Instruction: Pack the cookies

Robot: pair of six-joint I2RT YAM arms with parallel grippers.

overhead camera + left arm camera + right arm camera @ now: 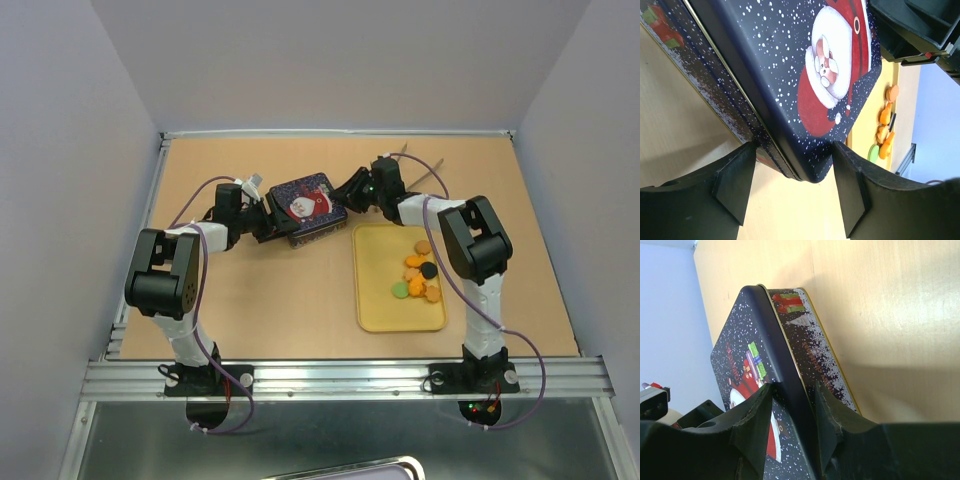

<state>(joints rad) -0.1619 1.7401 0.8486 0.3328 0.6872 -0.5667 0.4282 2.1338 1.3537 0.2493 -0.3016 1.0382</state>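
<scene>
A dark blue square tin with a Santa lid sits at the middle back of the table. My left gripper is closing on the tin's near-left corner; in the left wrist view one fingertip presses the tin's side wall and the other the lid's edge. My right gripper is shut on the lid's rim at the tin's right side; in the right wrist view the rim lies between the fingers. The cookies, orange, green and black, lie on a yellow tray.
The tray stands just right of and nearer than the tin, in front of my right arm, and shows in the left wrist view. Grey walls enclose the table on the left, back and right. A metal rail runs along the near edge.
</scene>
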